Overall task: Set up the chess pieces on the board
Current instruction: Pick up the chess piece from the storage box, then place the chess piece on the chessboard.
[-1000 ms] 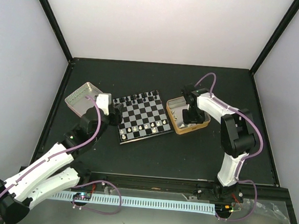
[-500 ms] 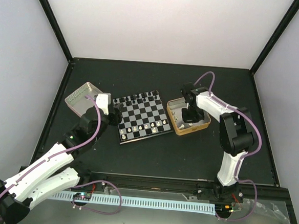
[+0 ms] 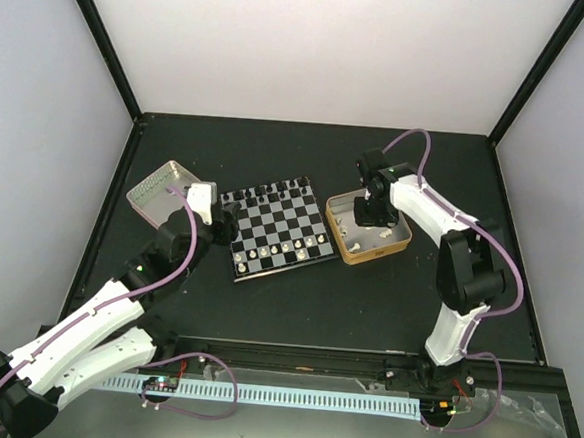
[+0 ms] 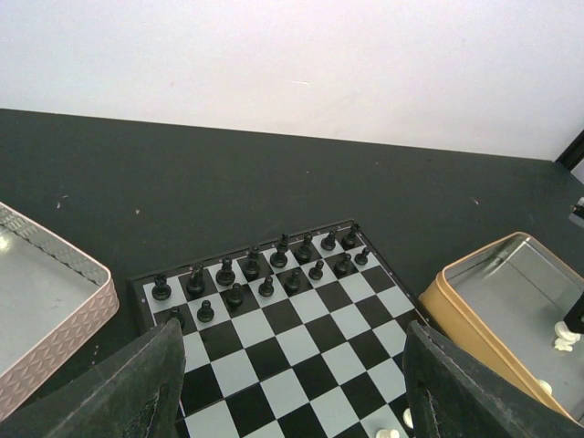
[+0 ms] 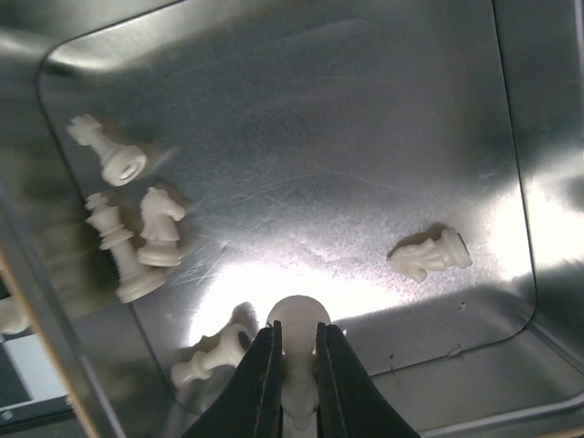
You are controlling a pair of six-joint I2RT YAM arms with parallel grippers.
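Right jaws pinch a white piece (image 5: 295, 319) over the tin (image 3: 375, 255); board (image 3: 281, 226) at nine o'clock. Left jaws gape, empty.

One board (image 3: 279, 226), sixteen black pieces (image 4: 252, 266) on it. Two tins: gold-rimmed tin (image 3: 375, 253) right, pale tin (image 3: 153, 194) left. Five white pieces (image 5: 160, 224) lie in the gold-rimmed one.

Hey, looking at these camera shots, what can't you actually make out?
- Right wrist view: the right gripper is shut on a white piece and covers its body, so its kind is unclear.
- Left wrist view: the board has its near rows cut off by the bottom edge and the open left gripper.
- Top view: the chess pieces are too small to tell kinds.
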